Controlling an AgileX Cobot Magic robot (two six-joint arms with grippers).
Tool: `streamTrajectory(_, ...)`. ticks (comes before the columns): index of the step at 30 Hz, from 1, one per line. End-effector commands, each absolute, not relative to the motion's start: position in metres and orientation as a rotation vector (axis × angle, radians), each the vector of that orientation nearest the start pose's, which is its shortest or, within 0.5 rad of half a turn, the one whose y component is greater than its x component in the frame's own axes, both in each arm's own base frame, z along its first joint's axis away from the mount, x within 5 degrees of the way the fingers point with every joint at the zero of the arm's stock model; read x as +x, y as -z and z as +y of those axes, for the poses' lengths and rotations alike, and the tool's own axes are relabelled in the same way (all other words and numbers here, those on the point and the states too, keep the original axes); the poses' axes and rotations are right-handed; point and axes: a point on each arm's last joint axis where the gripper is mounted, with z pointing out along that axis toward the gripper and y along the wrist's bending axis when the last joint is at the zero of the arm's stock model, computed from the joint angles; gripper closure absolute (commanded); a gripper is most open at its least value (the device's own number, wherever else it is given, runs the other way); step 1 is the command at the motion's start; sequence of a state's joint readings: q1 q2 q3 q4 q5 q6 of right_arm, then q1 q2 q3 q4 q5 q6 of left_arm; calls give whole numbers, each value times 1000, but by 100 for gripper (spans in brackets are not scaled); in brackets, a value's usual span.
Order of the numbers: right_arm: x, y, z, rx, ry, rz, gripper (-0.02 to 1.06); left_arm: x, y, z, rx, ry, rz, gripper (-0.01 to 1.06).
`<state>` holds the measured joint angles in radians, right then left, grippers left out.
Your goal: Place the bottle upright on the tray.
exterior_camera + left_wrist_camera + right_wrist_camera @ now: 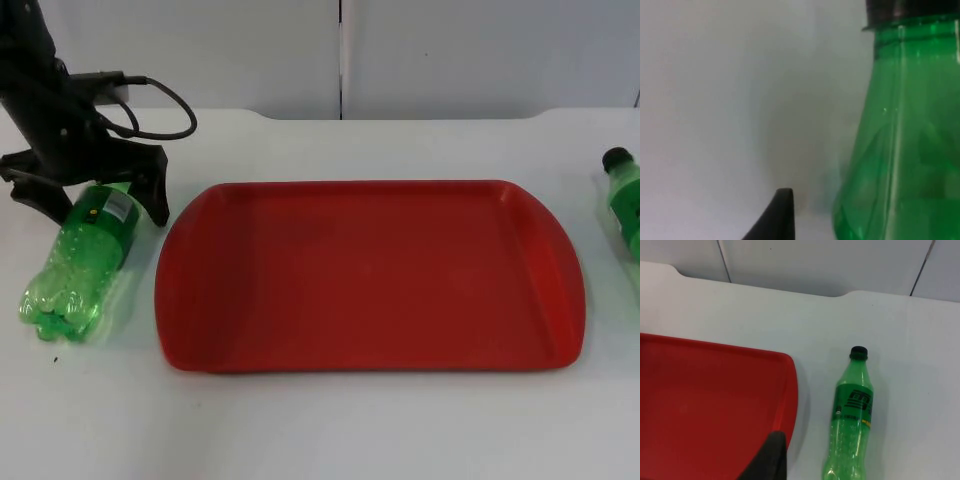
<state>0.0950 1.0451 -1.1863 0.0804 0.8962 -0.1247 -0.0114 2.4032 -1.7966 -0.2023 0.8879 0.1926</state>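
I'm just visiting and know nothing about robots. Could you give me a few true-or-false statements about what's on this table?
1. The red tray has a bottle standing on it. False: nothing is on it.
2. The left gripper is at the neck end of the left bottle. True.
3. That bottle stands upright. False: it lies on its side.
4. A second green bottle lies on the table right of the tray. True.

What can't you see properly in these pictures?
- Left bottle: its neck is hidden under the left gripper in the top view.
- Right bottle: cut off by the edge in the top view.
- Label words: too small to read.
- Red tray: partly cut off in the right wrist view.
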Motion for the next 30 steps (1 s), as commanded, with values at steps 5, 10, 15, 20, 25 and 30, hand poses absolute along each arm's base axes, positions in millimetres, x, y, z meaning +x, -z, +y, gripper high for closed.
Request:
streamTrajectory(5,201,-413,24,-215,-79,2204,0,480,-83,-18,121,211,2958,0)
streamTrajectory(10,201,-413,24,-215,-79,2204,0,481,-82,-18,115,209,2950,0)
streamTrajectory(15,201,-413,24,-215,-79,2204,0,480,-82,-18,110,213,2961,12)
streamTrajectory(20,201,-413,24,-215,-79,2204,0,478,-82,-18,102,220,2984,47)
streamTrajectory(25,201,-413,24,-215,-79,2204,0,479,-82,-19,89,231,2968,101)
streamTrajectory(30,201,-413,24,-214,-79,2198,0,480,-82,-20,37,251,2962,105)
